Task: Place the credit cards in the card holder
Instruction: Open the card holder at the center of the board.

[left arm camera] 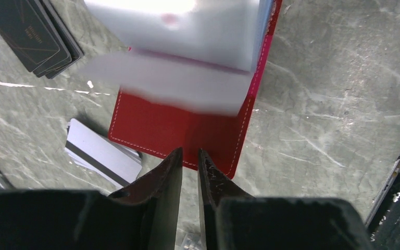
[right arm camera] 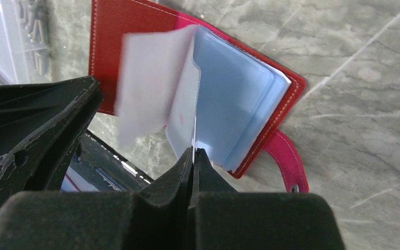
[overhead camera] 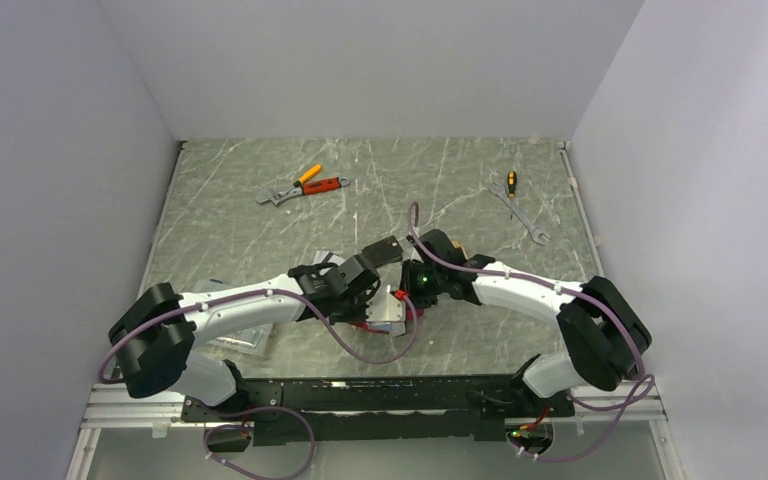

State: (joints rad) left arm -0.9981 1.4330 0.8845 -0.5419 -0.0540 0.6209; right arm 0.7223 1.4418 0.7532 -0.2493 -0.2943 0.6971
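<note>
I work with two grippers, and both meet over one card holder (left arm camera: 153, 125). In the top view it lies on the marble-patterned table (overhead camera: 250, 240) a little toward 6 o'clock from the middle. It is red and lies opened flat, and its bluish clear pockets are fanned up.

My right gripper (right arm camera: 192, 152) is closed tight on one thin pocket leaf (right arm camera: 187, 104) and holds it upright. One more leaf at its 10 o'clock is only a white blur. The single pink snap tab (right arm camera: 287, 159) sticks out from the cover at 4 o'clock in that view.

My left gripper (left arm camera: 190, 156) has its jaws a little apart, and I see nothing between them. The tips stand over the near edge of the red cover. Whether they press on it I cannot tell.

Of the credit cards, I can count one silver-white card (left arm camera: 100, 153) with a dark stripe. It lies on the table just beside the cover's corner, at 8 o'clock in the left wrist view. A further edge shows under it, perhaps a second card. At 10 o'clock lies a stack of black flat rectangles (left arm camera: 26, 28), and I cannot count them.

From above I count four tools. Two are at 11 o'clock, an orange-handled tool (overhead camera: 309, 174) and a red-handled tool (overhead camera: 326, 185). At 1 o'clock there is one screwdriver (overhead camera: 510, 183) and one spanner (overhead camera: 527, 221). One clear plastic box (overhead camera: 248, 342) lies under my left arm.
</note>
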